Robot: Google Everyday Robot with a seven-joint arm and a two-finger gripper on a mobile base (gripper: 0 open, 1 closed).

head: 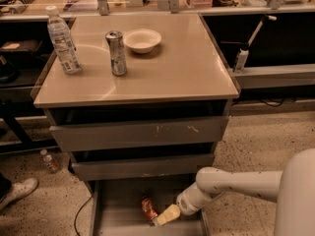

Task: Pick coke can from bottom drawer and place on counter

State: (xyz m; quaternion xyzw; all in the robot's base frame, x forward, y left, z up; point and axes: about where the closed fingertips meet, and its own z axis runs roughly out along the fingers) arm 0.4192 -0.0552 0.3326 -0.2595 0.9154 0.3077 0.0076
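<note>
Nearest, at the lower edge: the lowest, deepest grey metal bottom drawer (pixel 120 213), pulled out, flat grey floor showing. On that floor, toward the middle, the small red coke can (pixel 147 209), apparently on its side, though hard to tell for sure. Just right of the can, reaching down into the same drawer, the cream-tipped gripper (pixel 165 216), close against the can or touching it. Cannot tell how far open, nor whether anything is in its hold. Behind the gripper, a white rounded arm (pixel 231 183) slanting up to the right into the bulky white robot body (pixel 298 195).

Above the open drawer, a shallower grey middle drawer (pixel 142 166), and over that a grey top drawer (pixel 140 132) with pale scuffs on its front. Left of the cabinet, on the speckled floor (pixel 266 141), a small clear bottle (pixel 49 160) and a pale shoe (pixel 17 191).

Farther back, the glossy beige-tan square counter (pixel 182 70). Standing upright on its left half: a clear plastic water bottle (pixel 63 45), a tall slim silver-grey can (pixel 116 53) beside it, and just behind that can a shallow cream bowl (pixel 141 40).
</note>
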